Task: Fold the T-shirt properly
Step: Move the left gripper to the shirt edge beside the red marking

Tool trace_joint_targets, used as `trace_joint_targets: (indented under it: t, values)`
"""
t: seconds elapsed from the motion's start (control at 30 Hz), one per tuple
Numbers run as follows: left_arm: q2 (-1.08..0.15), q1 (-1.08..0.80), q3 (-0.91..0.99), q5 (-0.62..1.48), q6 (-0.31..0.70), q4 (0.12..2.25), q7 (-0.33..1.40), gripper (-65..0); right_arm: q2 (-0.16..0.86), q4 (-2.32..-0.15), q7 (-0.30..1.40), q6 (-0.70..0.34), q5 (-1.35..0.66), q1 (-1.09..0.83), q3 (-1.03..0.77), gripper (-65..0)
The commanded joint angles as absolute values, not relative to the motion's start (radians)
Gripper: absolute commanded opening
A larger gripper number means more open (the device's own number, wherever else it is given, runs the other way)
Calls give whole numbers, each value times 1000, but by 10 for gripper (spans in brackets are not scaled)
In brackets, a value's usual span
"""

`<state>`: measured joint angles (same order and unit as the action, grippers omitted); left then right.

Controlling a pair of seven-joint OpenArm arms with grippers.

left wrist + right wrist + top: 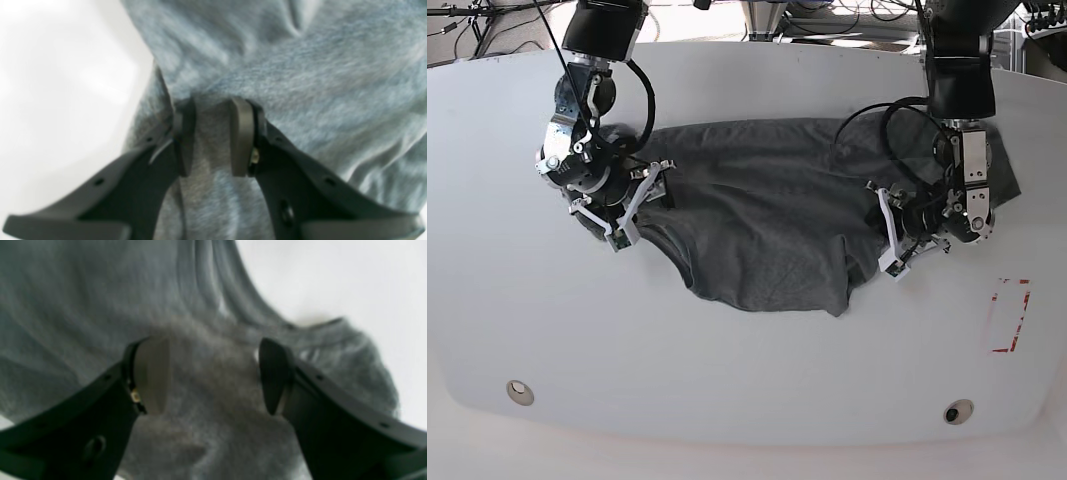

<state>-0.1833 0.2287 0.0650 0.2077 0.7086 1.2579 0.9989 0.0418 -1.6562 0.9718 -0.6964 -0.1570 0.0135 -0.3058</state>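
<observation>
White table [747,370] | T-shirt [767,220] rumpled | both wrist views blurred

- The base view is bright and even, and it is sharp; the wide white desk [747,380] shows no strong glare.
- The crumpled dark grey cotton T-shirt [767,225] throws only a thin soft shadow along its edge, so the light seems to come from above.
- The desk's straight edges look bent and rounded near the corners of the base view.
- Both wrist views are blurry and soft.
- In the left wrist view the desk is washed out to plain white, and the cloth looks pale and bluish.
- In the right wrist view the cloth looks darker and smeared, and the black end effector [213,373] is fuzzy at its edges.
</observation>
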Motion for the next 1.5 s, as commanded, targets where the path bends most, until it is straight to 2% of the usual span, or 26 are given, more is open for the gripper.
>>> trace_joint_targets:
  t: [0.0,0.37,0.7,1.03,1.1,1.23,1.47]
  values:
    - [-206,231,60,133,698,1220,1079,-486,52,-1694,931,-698,-183,34,-307,-252]
    - [-259,282,-6,133,698,1225,1060,-491,78,-1666,927,-698,-187,17,-331,-253]
    - [-258,269,-106,138,698,1256,1056,-492,85,-1549,904,-698,-176,46,-321,-256]
    - [-256,277,-29,153,698,1360,1079,-493,102,-1625,922,-698,-182,31,-334,-257]
    - [-257,269,61,159,698,1502,1111,-480,127,-1682,927,-698,-181,44,-330,-257]
    - [-256,261,142,165,698,1604,1138,-470,148,-1736,932,-698,-181,64,-332,-257]
    - [-260,243,162,166,698,1630,1162,-461,175,-1753,944,-698,-187,136,-322,-238]
